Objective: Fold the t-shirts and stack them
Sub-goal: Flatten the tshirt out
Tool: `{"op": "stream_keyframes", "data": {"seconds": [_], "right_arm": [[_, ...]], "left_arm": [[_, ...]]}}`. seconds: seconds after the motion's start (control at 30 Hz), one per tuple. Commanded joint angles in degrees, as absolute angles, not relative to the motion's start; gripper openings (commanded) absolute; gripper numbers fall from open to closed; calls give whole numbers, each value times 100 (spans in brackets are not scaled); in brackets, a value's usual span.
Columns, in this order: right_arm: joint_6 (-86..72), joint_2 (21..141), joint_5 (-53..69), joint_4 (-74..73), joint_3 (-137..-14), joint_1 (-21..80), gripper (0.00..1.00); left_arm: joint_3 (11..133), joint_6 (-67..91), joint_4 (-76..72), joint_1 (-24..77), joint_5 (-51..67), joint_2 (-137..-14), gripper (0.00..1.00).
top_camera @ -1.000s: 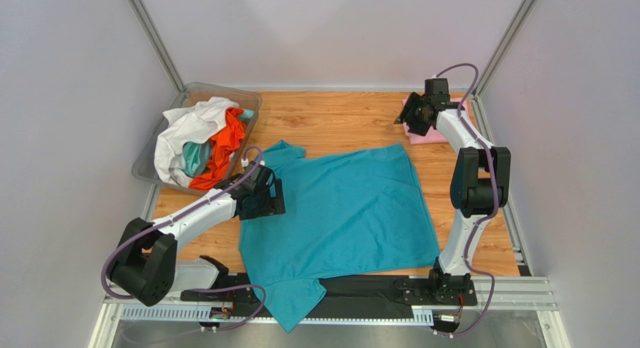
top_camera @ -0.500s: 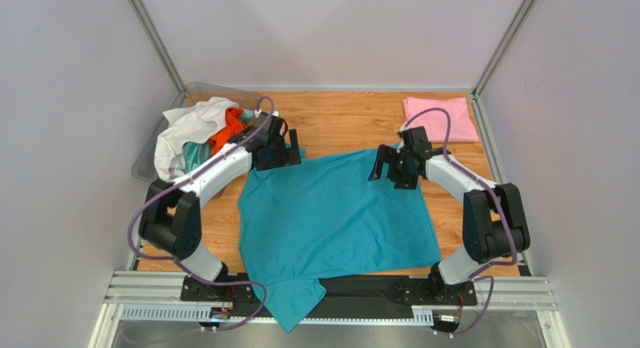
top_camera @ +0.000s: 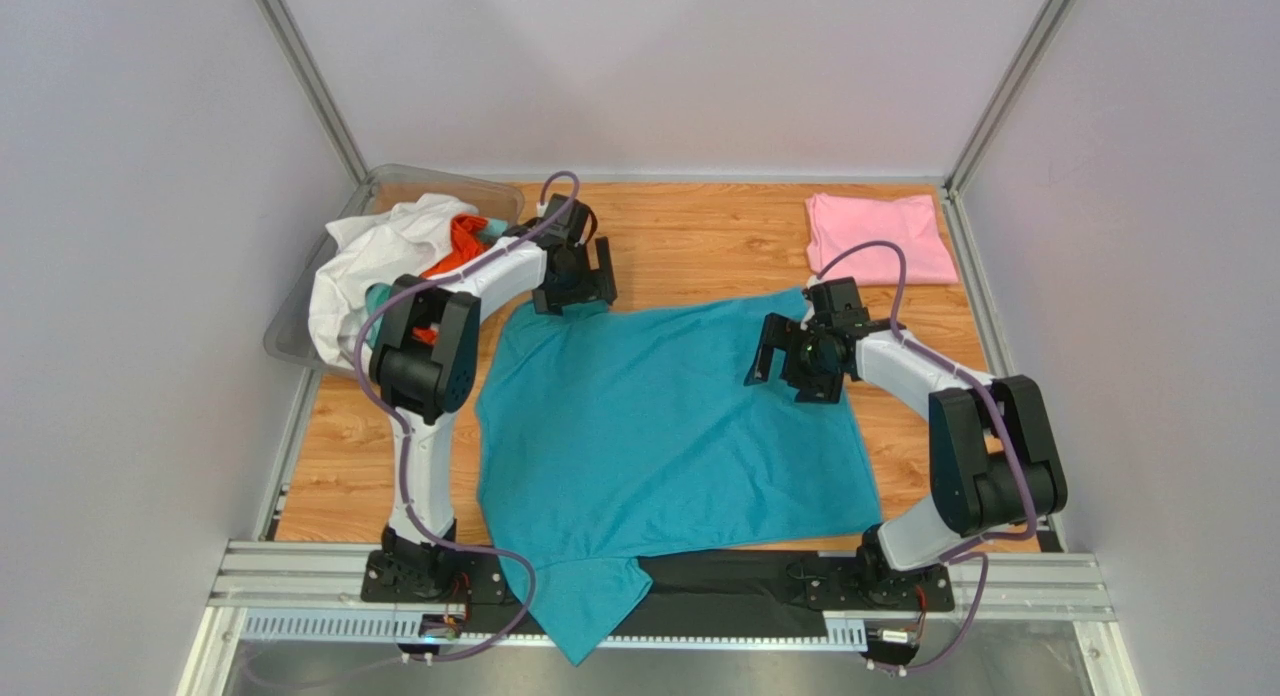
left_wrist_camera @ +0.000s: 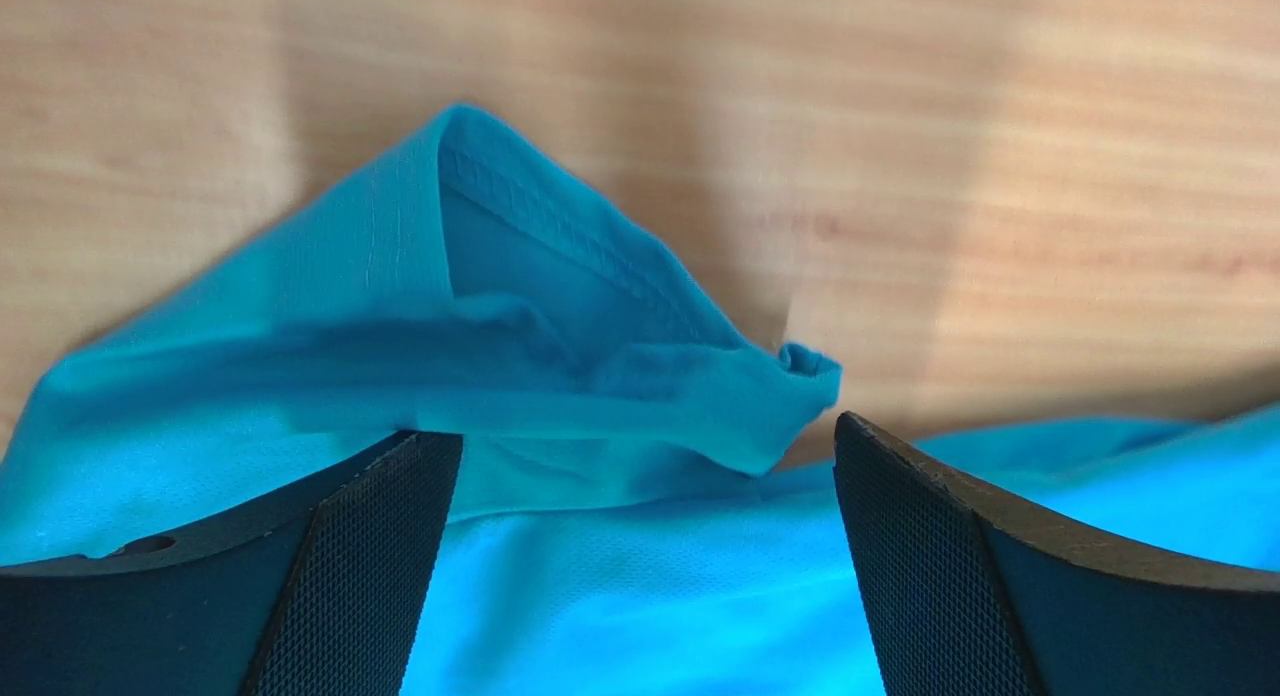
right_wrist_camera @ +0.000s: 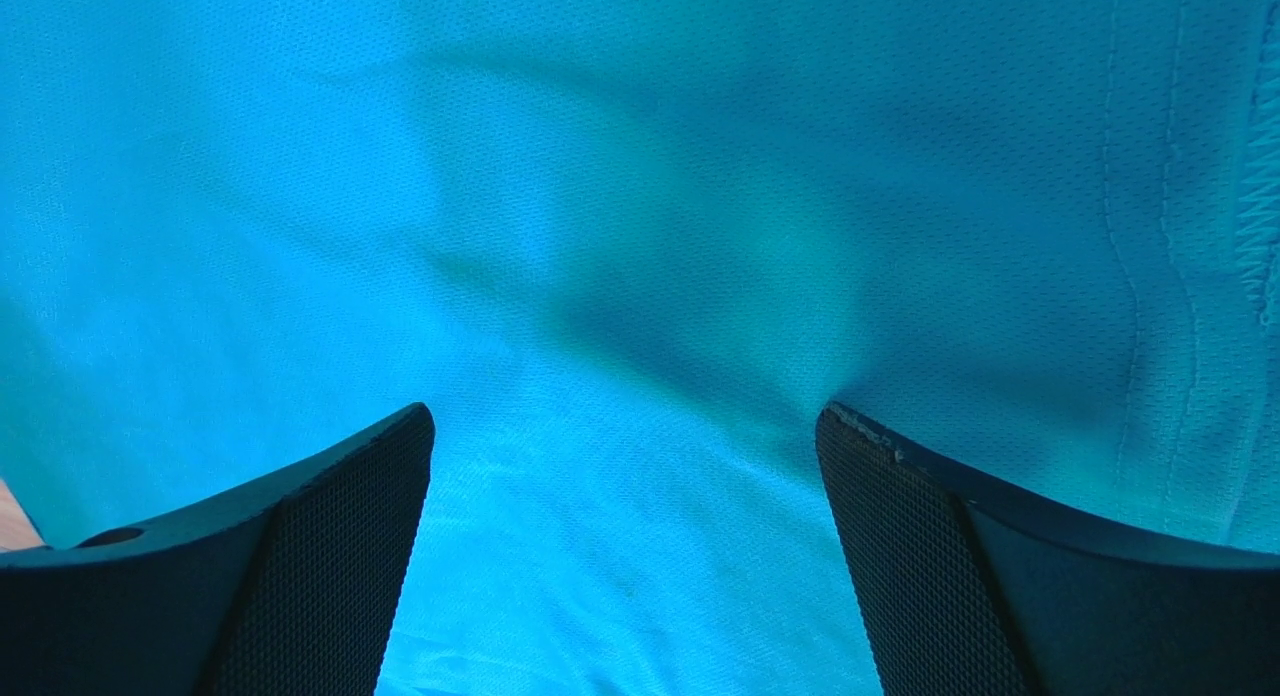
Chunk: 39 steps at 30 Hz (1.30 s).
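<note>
teal-blue t-shirt [top_camera: 661, 426], pale pink t-shirt [top_camera: 879, 234], wood-grain table [top_camera: 691, 246]

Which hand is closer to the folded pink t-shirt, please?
Right. The right hand hovers over the teal t-shirt, diagonally in front of the pink t-shirt; the left hand is far off beside the bin.

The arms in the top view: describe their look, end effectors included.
The left arm and right arm have white link shells, chunky black joint housings and a looping purple-grey cable each. The left end effector and right end effector are black, with wedge-shaped fingers bearing fine cross-hatched pads.
</note>
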<state>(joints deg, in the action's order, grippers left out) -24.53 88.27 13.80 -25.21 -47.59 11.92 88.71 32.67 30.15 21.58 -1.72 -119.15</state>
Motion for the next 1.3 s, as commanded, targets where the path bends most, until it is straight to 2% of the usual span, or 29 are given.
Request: {"op": "stream_keyframes", "data": {"seconds": [0.0,0.1,0.27,0.4,0.7,0.9,1.07,1.27], "right_arm": [[-2347,8947,1248,-2391,-4518,1187,100],[-2338,9035,1160,-2461,-4430,1160,100],[-2276,8983,1055,-2478,-4307,1099,100],[-2268,9000,905,-2575,-4324,1002,100],[-2136,8772,949,-2724,-4579,940,100],[-2109,8394,914,-2944,-4851,940,100],[-2206,7850,914,-3085,-4834,940,100],[-2206,7357,757,-3182,-4439,949,100]], "left_arm": [[9386,3225,3058,2013,-290,-12190,100],[9842,3348,3260,1890,-465,-12611,100],[11678,3498,4569,1670,-640,-13745,100],[11971,3577,4580,1644,-475,-13799,100],[11093,3384,4017,1670,-62,-12631,100],[10074,3191,3648,1810,-44,-11506,100],[9055,3173,3542,1977,-44,-10496,100],[7044,3304,3208,2513,-123,-9160,100]]}}
